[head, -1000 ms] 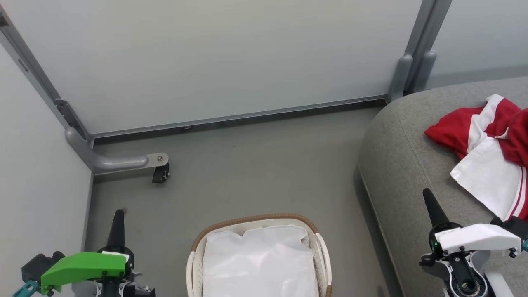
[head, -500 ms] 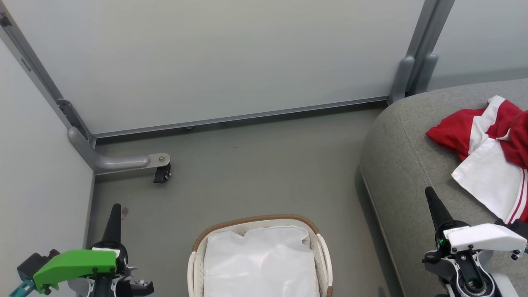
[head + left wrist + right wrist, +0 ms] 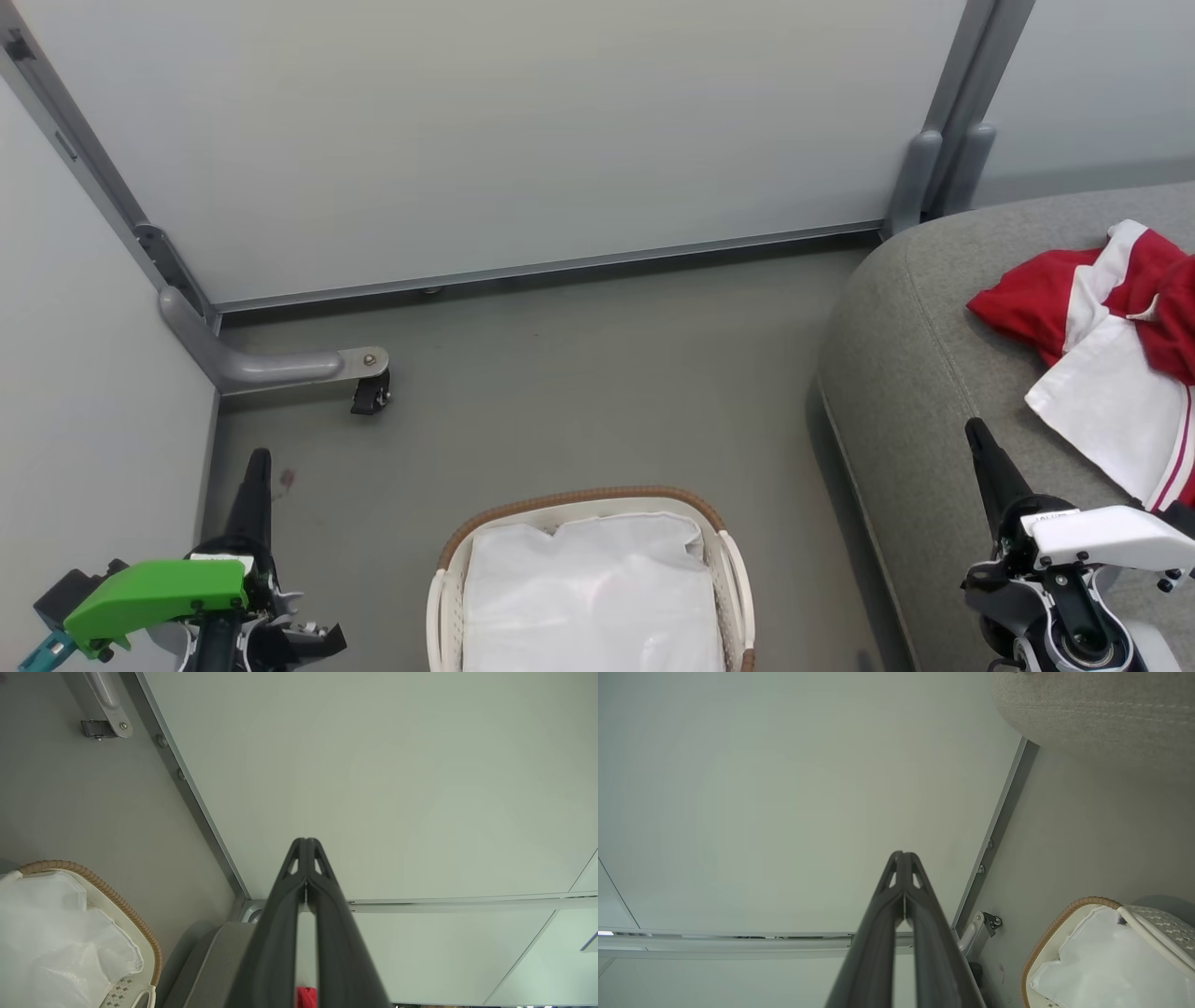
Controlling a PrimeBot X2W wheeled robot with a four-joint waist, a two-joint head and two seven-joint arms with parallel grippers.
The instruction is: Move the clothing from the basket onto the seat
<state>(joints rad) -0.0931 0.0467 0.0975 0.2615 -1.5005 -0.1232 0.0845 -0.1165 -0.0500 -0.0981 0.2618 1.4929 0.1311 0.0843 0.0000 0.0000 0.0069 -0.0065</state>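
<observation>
Clothing (image 3: pixel 1111 345), red with white panels, is lying crumpled on the grey seat (image 3: pixel 915 373) out at about three o'clock as the robot's head is looking, and it is running off past the edge of what I can see. The basket (image 3: pixel 579 497) is sitting on the floor (image 3: pixel 597 373) at six o'clock, close in front of the robot and near the seat's rounded corner but apart from it, with its white liner (image 3: pixel 588 597) bunching across the inside. The left gripper (image 3: pixel 259 457) is hanging at eight o'clock over the floor, pointing toward the partition wall (image 3: pixel 523 131), its two dark fingers pressing together at the tips and gripping nothing. The right gripper (image 3: pixel 977 429) is hovering at four o'clock over the seat's near edge, near the clothing's white hem but not touching it, its fingers likewise pinching tip to tip on nothing. A grey partition foot (image 3: pixel 280 366) with a small black castor is standing on the floor at nine o'clock.
</observation>
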